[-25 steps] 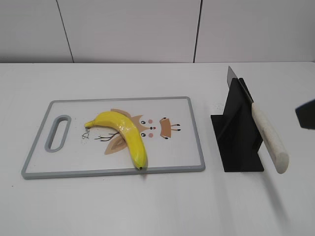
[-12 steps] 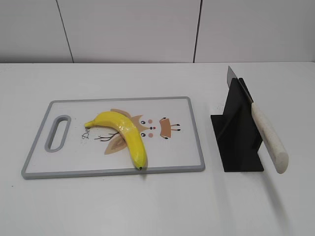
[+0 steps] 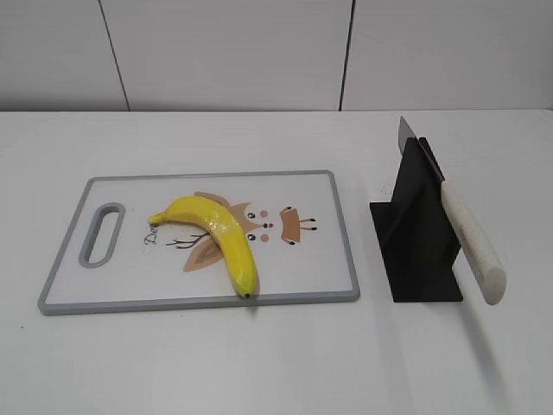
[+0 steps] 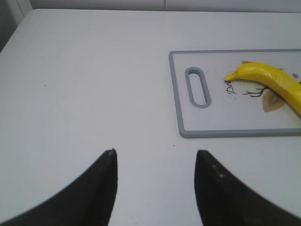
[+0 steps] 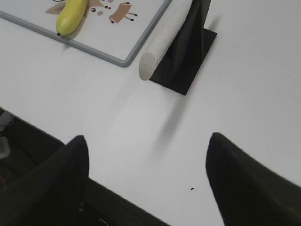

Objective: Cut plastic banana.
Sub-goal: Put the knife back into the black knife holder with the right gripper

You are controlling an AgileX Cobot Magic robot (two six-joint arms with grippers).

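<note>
Nothing on the bench is being shifted; only a dark shape is gone from the right edge. Uncut, the plastic banana is lying on the cutting board, the knife being left in its stand. Both the left tool and right tool are being held apart, empty.

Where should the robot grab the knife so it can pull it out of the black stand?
Probably by the pale handle. It sticks out of the black stand, slanting down toward the near edge of the table, with open space around it. The blade sits tucked in the stand. The right claw is open and closest, so it could come from the near right side and close across the handle.
</note>
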